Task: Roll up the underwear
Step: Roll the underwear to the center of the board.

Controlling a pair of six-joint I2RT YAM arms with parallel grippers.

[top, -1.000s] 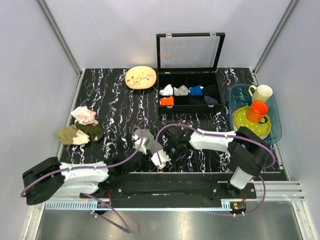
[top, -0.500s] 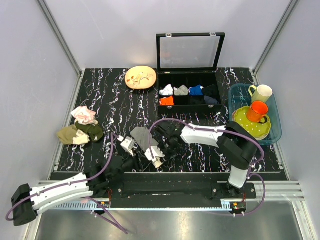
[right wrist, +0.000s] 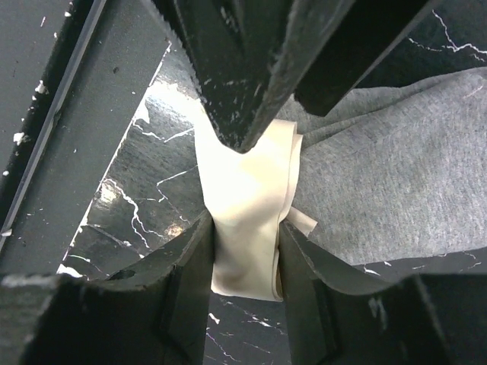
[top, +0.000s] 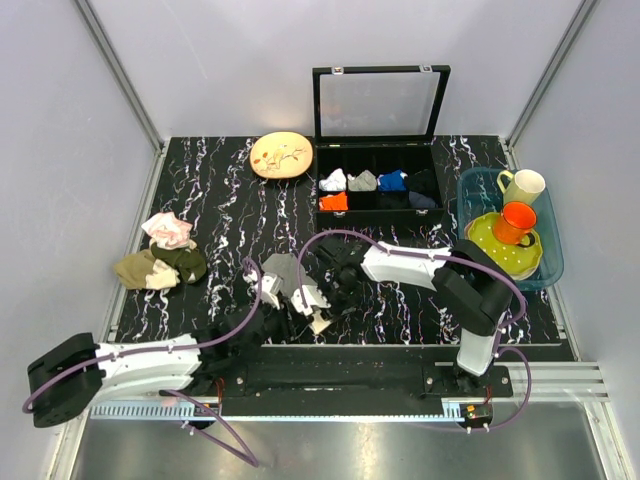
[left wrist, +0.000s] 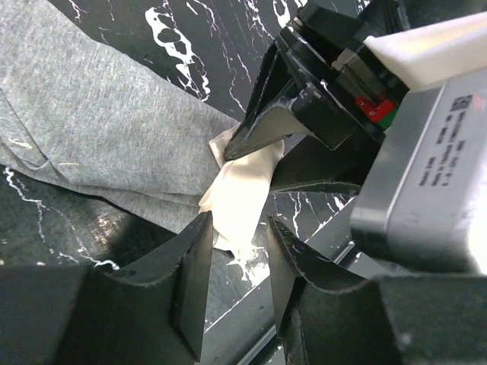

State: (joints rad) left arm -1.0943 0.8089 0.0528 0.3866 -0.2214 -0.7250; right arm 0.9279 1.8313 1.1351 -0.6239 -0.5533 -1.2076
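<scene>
The underwear (top: 284,271), grey with a cream band, lies crumpled near the table's front edge. In the right wrist view my right gripper (right wrist: 245,224) is shut on the cream band (right wrist: 247,198), which fills the gap between both fingers, and the grey cloth (right wrist: 396,182) spreads to the right. In the left wrist view my left gripper (left wrist: 237,224) has its jaws apart around the end of the cream band (left wrist: 242,190). That end touches one finger only. From above, the left gripper (top: 300,320) and right gripper (top: 325,308) meet tip to tip at the band.
A black compartment box (top: 430,165) with its lid up holds rolled cloths at the back. A tan plate (top: 281,155) sits beside it. A blue tub (top: 549,260) with mugs stands right. Pink-and-white cloth (top: 168,230) and olive and tan cloths (top: 160,268) lie left.
My left arm pulled back to the left, then swung in again to the cream band. The right gripper stayed near the front edge, holding the band.
</scene>
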